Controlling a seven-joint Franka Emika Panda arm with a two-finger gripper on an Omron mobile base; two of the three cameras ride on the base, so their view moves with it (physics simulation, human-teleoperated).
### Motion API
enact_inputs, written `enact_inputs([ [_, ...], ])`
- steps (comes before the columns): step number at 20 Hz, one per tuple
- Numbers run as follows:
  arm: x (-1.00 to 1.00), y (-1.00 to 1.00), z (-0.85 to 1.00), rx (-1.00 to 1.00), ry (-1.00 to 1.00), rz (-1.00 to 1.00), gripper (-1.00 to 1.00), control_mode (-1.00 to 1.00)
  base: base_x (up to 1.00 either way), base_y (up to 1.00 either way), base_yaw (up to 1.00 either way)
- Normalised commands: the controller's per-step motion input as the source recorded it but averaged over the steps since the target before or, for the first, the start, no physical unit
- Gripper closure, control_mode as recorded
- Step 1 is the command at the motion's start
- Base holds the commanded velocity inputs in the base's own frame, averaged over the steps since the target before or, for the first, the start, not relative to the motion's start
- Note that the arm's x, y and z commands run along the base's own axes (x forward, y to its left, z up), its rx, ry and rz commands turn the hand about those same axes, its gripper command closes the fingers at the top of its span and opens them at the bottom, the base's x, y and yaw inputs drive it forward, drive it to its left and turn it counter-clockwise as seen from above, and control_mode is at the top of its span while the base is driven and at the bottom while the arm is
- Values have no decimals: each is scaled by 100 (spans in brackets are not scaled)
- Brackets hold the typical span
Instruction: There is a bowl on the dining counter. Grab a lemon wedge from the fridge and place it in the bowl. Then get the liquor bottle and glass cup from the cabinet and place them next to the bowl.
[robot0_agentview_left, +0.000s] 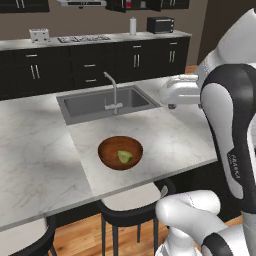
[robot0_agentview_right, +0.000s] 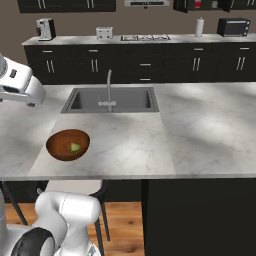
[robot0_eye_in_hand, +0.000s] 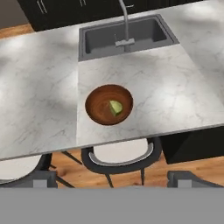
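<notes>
The reddish-brown bowl (robot0_agentview_left: 109, 150) (robot0_agentview_right: 60, 144) (robot0_eye_in_hand: 99, 107) rests on the marble dining counter (robot0_agentview_left: 165, 135) (robot0_agentview_right: 200, 130) (robot0_eye_in_hand: 166, 96), close to its front edge. Inside the bowl lies the yellow-green lemon wedge (robot0_agentview_left: 125, 157) (robot0_agentview_right: 75, 147) (robot0_eye_in_hand: 116, 107). My gripper (robot0_eye_in_hand: 116, 181) hovers high above, on the near side of the bowl, open and holding nothing. In the black upper cabinet (robot0_agentview_left: 117, 5) (robot0_agentview_right: 185, 5) on the back wall I see a red shape, the liquor bottle (robot0_agentview_left: 129, 4) (robot0_agentview_right: 197, 4). I cannot tell whether the glass cup stands beside it. The fridge is out of view.
A steel sink (robot0_agentview_left: 100, 102) (robot0_agentview_right: 112, 100) (robot0_eye_in_hand: 127, 37) with a tall faucet (robot0_agentview_left: 114, 90) is sunk into the counter behind the bowl. Black stools (robot0_agentview_left: 132, 200) (robot0_eye_in_hand: 120, 155) stand under the front edge. The back counter carries a toaster (robot0_agentview_left: 39, 34), a paper roll (robot0_agentview_left: 133, 25) and a microwave (robot0_agentview_left: 160, 24).
</notes>
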Motion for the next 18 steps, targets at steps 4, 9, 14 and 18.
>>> enact_inputs([
  [4,-68,-24,-15,-16,-6,0,-100,-100,0,0,0],
  [9,-51,-50,-64,-6,-3,0,-100,-100,0,0,0],
  [14,-28,-35,-34,4,0,0,-100,-100,0,0,0],
  [18,-1,-17,-3,6,0,0,-100,-100,0,0,0],
])
